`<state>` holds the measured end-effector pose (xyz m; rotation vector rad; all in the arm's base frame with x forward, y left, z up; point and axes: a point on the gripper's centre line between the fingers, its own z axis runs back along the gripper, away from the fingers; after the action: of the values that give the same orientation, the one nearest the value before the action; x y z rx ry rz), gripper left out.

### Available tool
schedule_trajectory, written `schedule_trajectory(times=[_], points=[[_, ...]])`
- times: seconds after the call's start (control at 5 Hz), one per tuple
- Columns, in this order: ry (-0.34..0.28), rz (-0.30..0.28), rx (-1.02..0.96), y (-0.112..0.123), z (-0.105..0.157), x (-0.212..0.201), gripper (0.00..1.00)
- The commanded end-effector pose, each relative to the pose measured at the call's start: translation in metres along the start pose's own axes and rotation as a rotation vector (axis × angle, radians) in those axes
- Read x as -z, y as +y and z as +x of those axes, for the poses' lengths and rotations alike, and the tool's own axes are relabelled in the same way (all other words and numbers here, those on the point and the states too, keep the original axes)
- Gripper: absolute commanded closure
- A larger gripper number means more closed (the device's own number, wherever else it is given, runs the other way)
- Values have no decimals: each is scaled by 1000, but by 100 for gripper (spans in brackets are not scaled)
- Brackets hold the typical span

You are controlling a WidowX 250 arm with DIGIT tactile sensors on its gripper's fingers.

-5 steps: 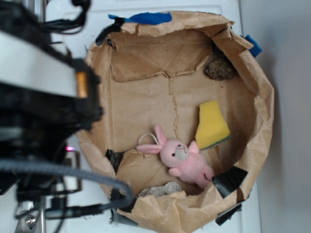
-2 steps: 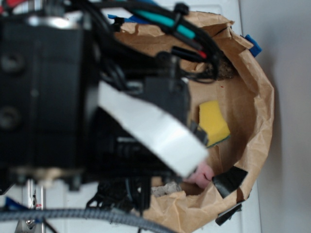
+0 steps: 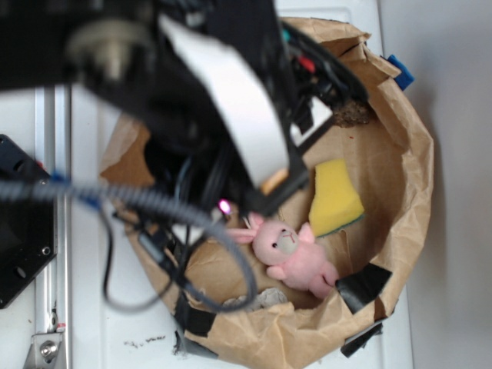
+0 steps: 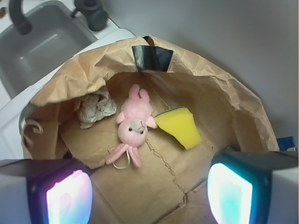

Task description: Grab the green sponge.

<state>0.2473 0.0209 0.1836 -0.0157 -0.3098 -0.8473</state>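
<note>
Gripper [image 4: 149,186] fingers stand wide apart at the bottom corners of the wrist view, one glowing pad [image 4: 69,198] at the left and one at the right, holding nothing and raised above the floor of the paper bag. Seen from outside, the black arm [image 3: 192,100] with its white band and cables is blurred and covers the upper left part of the bag; no lettering or brand can be read anywhere.

Biggest of the other things is the brown paper bag [image 3: 411,192], rolled down into a wide, crumpled bowl and patched with black tape [image 4: 152,57] on its rim. It stands on a white counter [image 3: 84,330], with a grey sink [image 4: 46,44] beyond it in the wrist view.

Inside the bag lies the pink bunny [image 4: 133,123], on its back near the middle. The green sponge [image 4: 180,126] rests just beside the bunny, yellow face up, a thin dark-green edge showing in the outside view [image 3: 334,198]; whether they touch is unclear. A crumpled grey-white wad [image 4: 96,108] sits on the bunny's other side against the wall. A brown rough lump [image 3: 354,114] lies at the far edge, apart from the sponge.
</note>
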Motion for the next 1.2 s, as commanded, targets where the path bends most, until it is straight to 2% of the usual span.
schedule_trajectory(times=[0.0, 0.8, 1.0], points=[[7, -60, 8, -14, -6, 29, 0], [7, -60, 8, -14, -6, 29, 0], [32, -41, 31, -7, -8, 48, 0]])
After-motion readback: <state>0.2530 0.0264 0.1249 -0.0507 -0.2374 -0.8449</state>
